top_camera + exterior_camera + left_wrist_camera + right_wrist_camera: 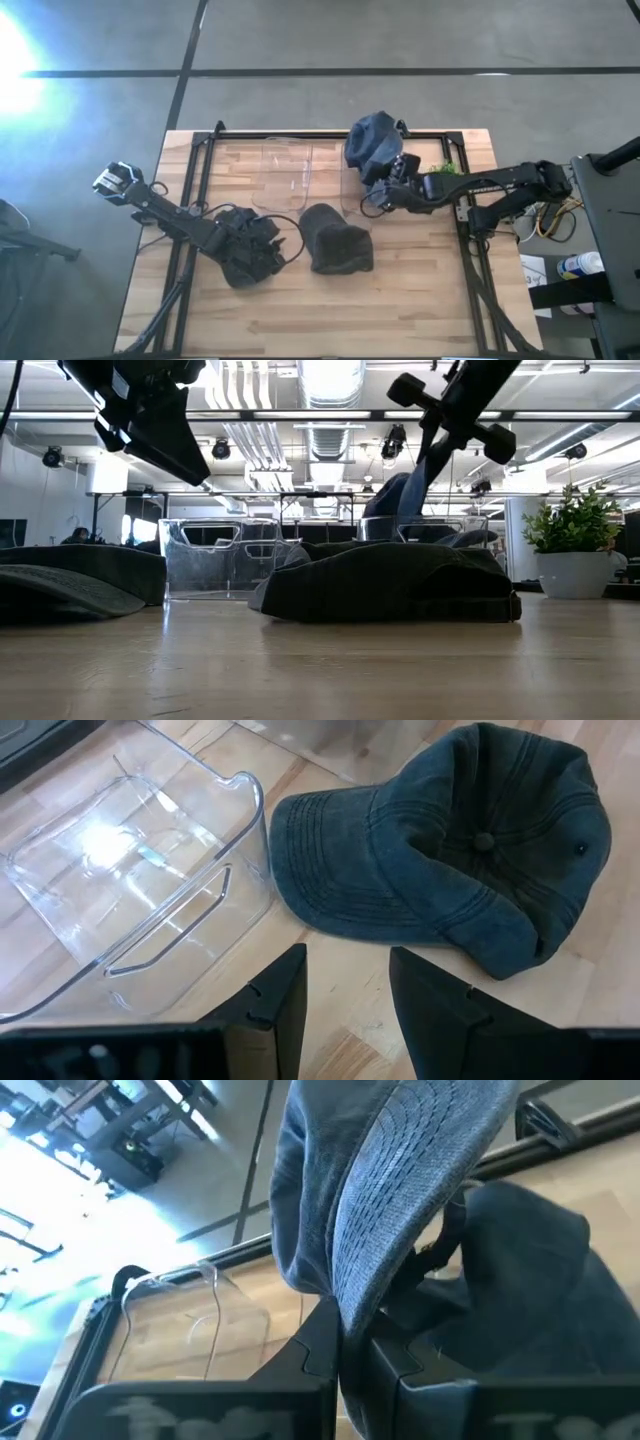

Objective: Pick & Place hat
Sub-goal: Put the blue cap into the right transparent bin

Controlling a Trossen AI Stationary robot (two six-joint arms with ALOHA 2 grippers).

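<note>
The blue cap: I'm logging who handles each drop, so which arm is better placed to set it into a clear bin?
Right. The right gripper is shut on the blue cap beside the clear bin; the left gripper is open and empty.

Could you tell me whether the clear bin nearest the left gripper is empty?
Empty: the left wrist view shows only bare bottom through the clear bin; the dark cap lies beside it.

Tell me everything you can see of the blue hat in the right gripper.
The blue hat is a faded denim-looking cap with rows of stitching across its brim. The right gripper is shut on the brim, holding the cap lifted at the table's far edge, over the right-hand clear bin. Its soft crown sags in folds. Only the gripper visibly touches it.
</note>
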